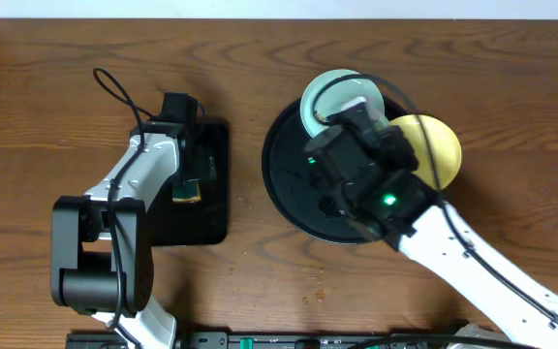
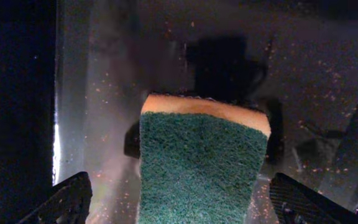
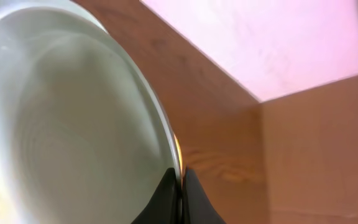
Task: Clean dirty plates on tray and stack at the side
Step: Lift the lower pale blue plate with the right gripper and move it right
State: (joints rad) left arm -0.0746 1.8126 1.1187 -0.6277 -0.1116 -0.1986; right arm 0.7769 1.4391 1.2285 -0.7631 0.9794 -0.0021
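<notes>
Right hand (image 3: 180, 174) pinches plate (image 3: 73, 124) rim; overhead hides grip.

The overhead view looks straight down on the wooden table (image 1: 260, 58) from high enough to take in both arms, the rectangular black tray (image 1: 216, 208) on the left and the round black tray (image 1: 284, 184) on the right. The left wrist view hangs very close over the rectangular tray's floor, facing down into it, and a green-faced sponge (image 2: 201, 168) fills its lower middle; the overhead view shows that sponge small. The right wrist view sits hard against the rim of a pale plate (image 3: 61, 124), looking past it over the wood to a pink surface (image 3: 278, 37); the overhead view shares this plate.
</notes>
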